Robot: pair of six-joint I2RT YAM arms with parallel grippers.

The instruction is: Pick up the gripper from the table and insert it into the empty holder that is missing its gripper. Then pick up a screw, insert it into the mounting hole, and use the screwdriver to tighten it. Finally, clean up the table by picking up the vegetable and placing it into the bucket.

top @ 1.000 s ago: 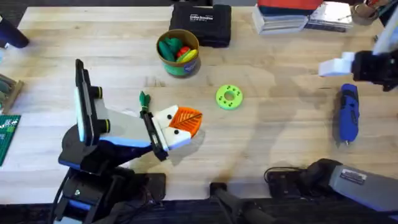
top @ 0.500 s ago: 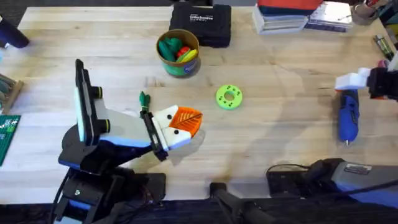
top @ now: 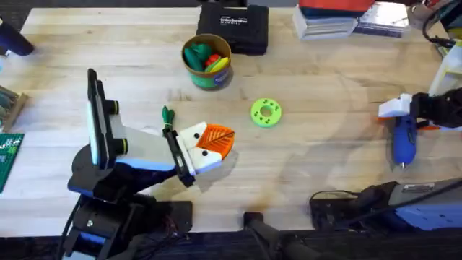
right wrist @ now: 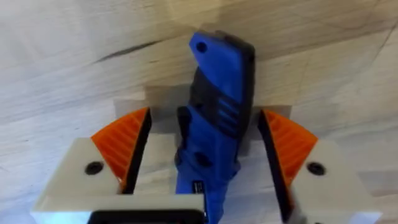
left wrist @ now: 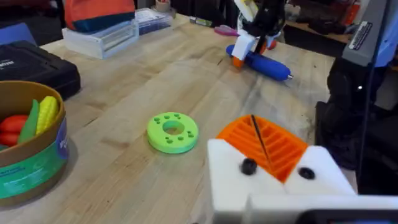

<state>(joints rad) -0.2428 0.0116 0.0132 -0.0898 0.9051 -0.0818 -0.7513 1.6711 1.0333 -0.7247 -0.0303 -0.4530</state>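
Blue screwdriver [right wrist: 214, 118] lies at the counter's [top: 325, 144] right edge; the right gripper [right wrist: 205, 155], off to one side a second ago, now straddles it with jaws spread, ready to close.

Left gripper [left wrist: 273, 163] at view's near edge: white mounts, orange ribbed pads [left wrist: 267, 144] pressed together, thin dark seam between them. Green disc with holes [left wrist: 172, 131] flat on counter [left wrist: 124, 93], at 10 o'clock from pads. Bucket [left wrist: 28, 146] at 9 o'clock, holding yellow, red, green toy pieces. Black case [left wrist: 28, 62] beyond bucket. Blue screwdriver [left wrist: 264, 62] lying on counter at 12 o'clock, right gripper [left wrist: 245, 50] over its far end; finger gap unclear.
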